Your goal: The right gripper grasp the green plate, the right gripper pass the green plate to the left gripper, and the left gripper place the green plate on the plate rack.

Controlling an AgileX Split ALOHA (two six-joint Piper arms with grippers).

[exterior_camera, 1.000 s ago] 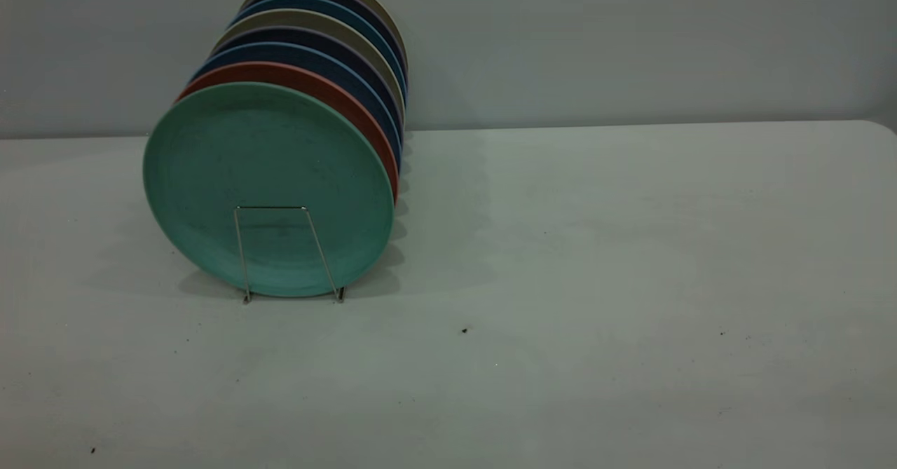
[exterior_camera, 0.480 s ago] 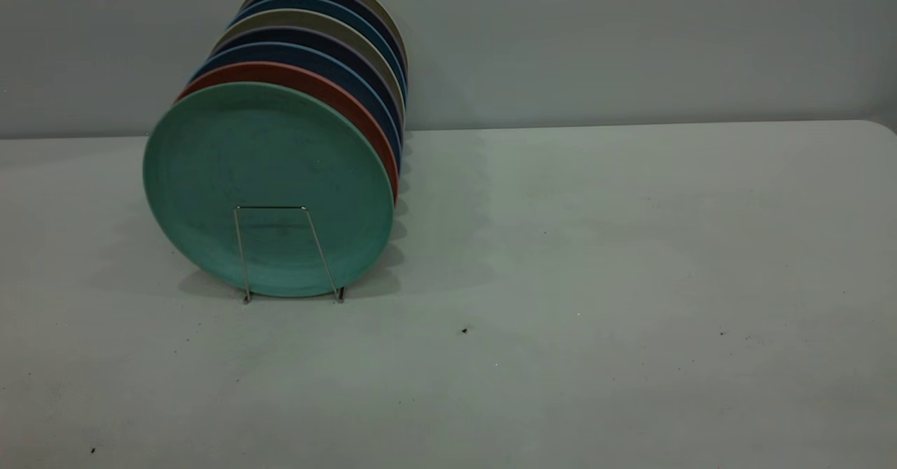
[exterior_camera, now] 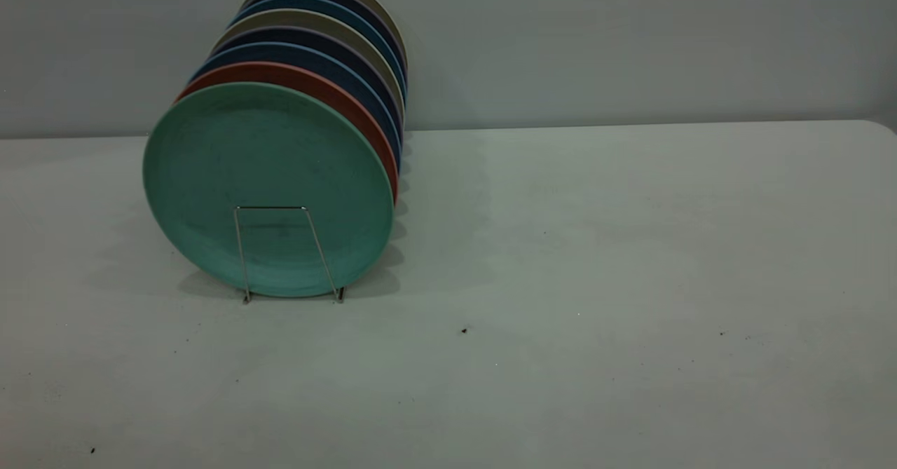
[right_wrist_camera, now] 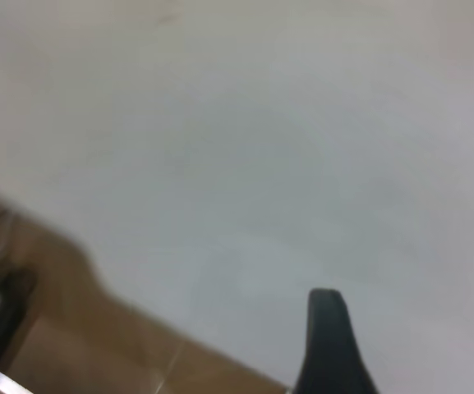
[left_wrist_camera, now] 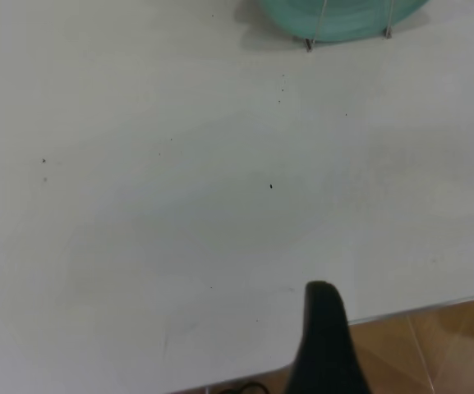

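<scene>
The near strip of the desk [exterior_camera: 560, 385] is seen as a broad pale matte surface marked only by a few dark specks, and its whole right half lies open up to the back edge against the grey wall [exterior_camera: 631, 34]. In the left wrist view one black tapered finger of the left claw [left_wrist_camera: 325, 345] is seen over the desk's near edge, with brown floor [left_wrist_camera: 442, 345] beyond it; nothing is held, and how far the claw is open cannot be told. In the right wrist view a single black finger of the right claw [right_wrist_camera: 329, 345] is likewise seen above the desk edge, holding nothing, its opening not to be told. Neither claw is seen in the exterior view.

Farther back, at the left, the green plate [exterior_camera: 266, 181] is stood on edge in the plate rack [exterior_camera: 287, 255], whose thin silvery wire loop crosses its lower face. The plate is round, matte, faintly scuffed, with a shallow raised rim. Just behind it a salmon-pink plate [exterior_camera: 336, 94] is stood, then darker blue plates [exterior_camera: 350, 62] and beige ones, closely ranked towards the wall.
</scene>
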